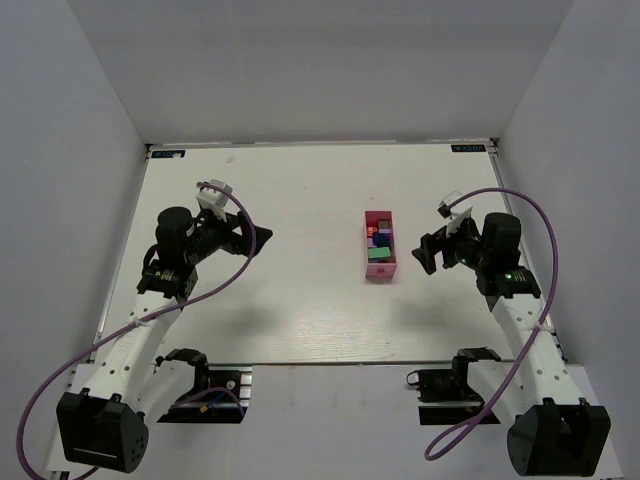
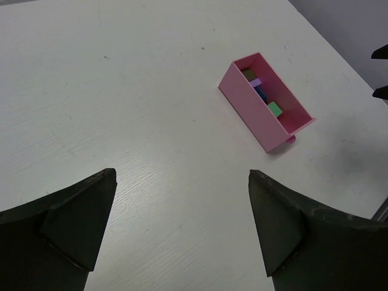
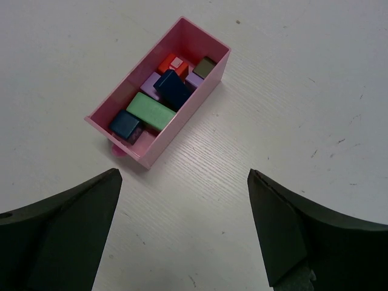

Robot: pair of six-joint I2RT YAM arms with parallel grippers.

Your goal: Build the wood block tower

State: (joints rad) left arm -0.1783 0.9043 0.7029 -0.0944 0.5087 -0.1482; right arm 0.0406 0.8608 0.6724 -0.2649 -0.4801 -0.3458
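Observation:
The wood blocks [image 1: 378,240] lie loose inside a pink tray [image 1: 380,272] at the table's middle right. In the right wrist view the tray [image 3: 188,118] holds a red block [image 3: 171,63], a dark grey one [image 3: 205,66], a lilac one [image 3: 151,82], a dark blue one [image 3: 173,88], a green one [image 3: 150,111] and a blue one [image 3: 125,124]. No tower shows in any view. My left gripper [image 1: 258,237] is open and empty, well left of the tray [image 2: 248,112]. My right gripper [image 1: 425,252] is open and empty, just right of the tray.
White walls stand round the table on the left, back and right. A small pink tab [image 3: 116,149] sticks out under the tray's near end. My right gripper's fingertips [image 2: 381,92] show at the right edge of the left wrist view.

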